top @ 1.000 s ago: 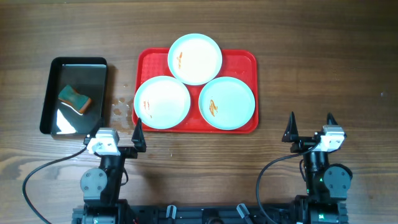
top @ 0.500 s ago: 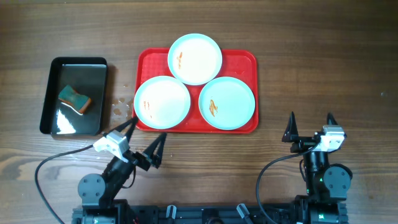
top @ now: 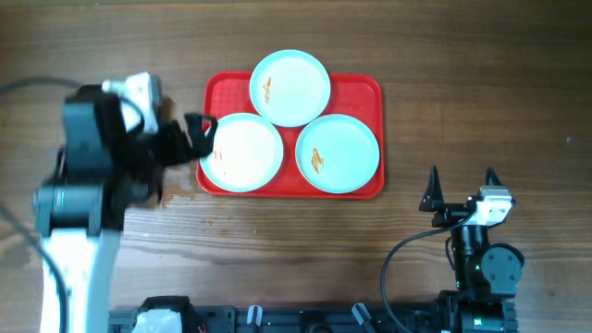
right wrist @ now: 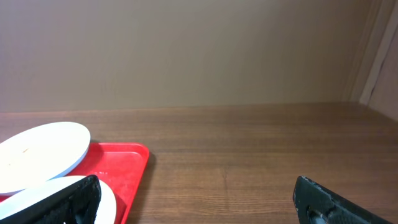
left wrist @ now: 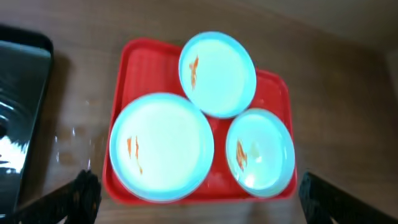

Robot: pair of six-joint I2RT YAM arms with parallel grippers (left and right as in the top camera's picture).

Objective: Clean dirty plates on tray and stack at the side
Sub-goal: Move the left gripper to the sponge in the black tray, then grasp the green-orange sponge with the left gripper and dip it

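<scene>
The red tray (top: 365, 88) lies at the middle of the table with three pale plates on it. These are the back plate (top: 290, 88), the left plate (top: 242, 153) and the right plate (top: 338, 154), each with a small orange smear. My left gripper (top: 199, 134) is open and empty, raised above the tray's left edge. In the left wrist view the tray (left wrist: 130, 62) and the plates (left wrist: 163, 146) lie below the open left gripper (left wrist: 199, 205). My right gripper (top: 461, 192) is open and empty, to the front right of the tray. The right wrist view shows the open right gripper (right wrist: 199, 205) and the tray's corner (right wrist: 124, 162).
A glossy black tray (left wrist: 22, 112) lies left of the red tray. In the overhead view my raised left arm (top: 88, 176) hides it. Small water drops (left wrist: 71, 134) sit on the wood between the two trays.
My left arm has risen from its rest at the table's front and swung up and back, over the black tray and the red tray's left edge. The right arm has not moved.
</scene>
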